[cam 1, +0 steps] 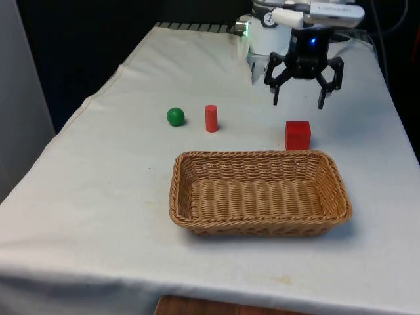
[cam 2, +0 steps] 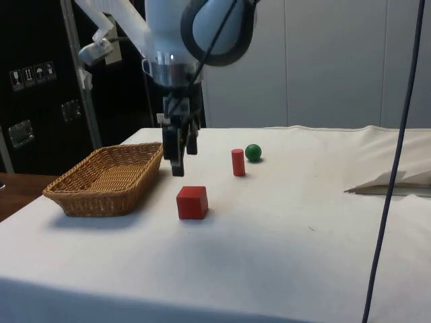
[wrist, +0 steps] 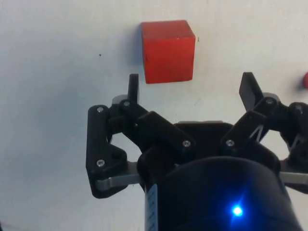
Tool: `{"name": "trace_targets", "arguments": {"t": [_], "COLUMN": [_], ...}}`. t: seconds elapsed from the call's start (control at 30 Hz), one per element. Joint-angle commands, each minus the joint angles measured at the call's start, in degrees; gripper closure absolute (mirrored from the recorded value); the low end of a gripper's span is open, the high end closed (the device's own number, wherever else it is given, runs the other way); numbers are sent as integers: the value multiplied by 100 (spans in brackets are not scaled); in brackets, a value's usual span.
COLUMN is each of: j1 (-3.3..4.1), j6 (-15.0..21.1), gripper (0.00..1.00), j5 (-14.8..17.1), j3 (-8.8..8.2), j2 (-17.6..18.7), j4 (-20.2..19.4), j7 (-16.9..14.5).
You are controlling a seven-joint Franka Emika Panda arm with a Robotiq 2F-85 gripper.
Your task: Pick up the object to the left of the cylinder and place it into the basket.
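A green ball (cam 1: 175, 116) lies on the white cloth just to the front view's left of an upright red cylinder (cam 1: 210, 118). A red cube (cam 1: 297, 134) sits further to the front view's right, behind the wicker basket (cam 1: 256, 155). My gripper (cam 1: 298, 103) hangs open above the cloth, just beyond the cube and apart from it, holding nothing. From the side, the gripper (cam 2: 183, 161) is over the cube (cam 2: 192, 202), with the cylinder (cam 2: 238, 162) and ball (cam 2: 253, 152) beyond. The wrist view has the cube (wrist: 168, 50) ahead of the spread fingertips (wrist: 133, 84).
The basket (cam 2: 101, 198) has nothing in it and stands near the table's front, close to the cube. The cloth's edges drop off on both sides in the front view. A sliver of the cylinder (wrist: 305, 80) shows at the wrist picture's edge.
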Motion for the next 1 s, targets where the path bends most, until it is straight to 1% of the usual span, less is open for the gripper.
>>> {"name": "trace_targets", "arguments": {"t": [0.0, 0.07, 0.1, 0.13, 0.23, 0.33, 0.37, 0.4, 0.63, 0.67, 0.7, 0.87, 0.9, 0.93, 0.97], "j1": [-6, -11, 0, -11, -29, -63, -6, -74, -132, -23, -138, -149, -149, -149, -63], "j6": [160, 321, 218, 367, 487, 619, 556, 642, 842, 762, 865, 1008, 1026, 1037, 985], "gripper": [0, 0, 0, 0, 0, 0, 0, 0, 0, 0, 0, 0, 2, 11, 21], "j5": [34, 40, 0, 40, 86, 166, 57, 189, 372, 223, 390, 430, 430, 430, 327], "j3": [29, 52, 29, 57, 97, 155, 69, 172, 281, 138, 292, 327, 327, 332, 212], "j2": [57, 183, 166, 218, 355, 527, 544, 561, 831, 831, 865, 1014, 1037, 1049, 1071], "j4": [-29, -40, -17, -40, -46, -46, -23, -46, -29, -11, -23, -17, -11, -11, -6], "j7": [6, 11, 17, 17, 6, -23, 46, -29, -86, 23, -86, -69, -63, -57, 23]}}
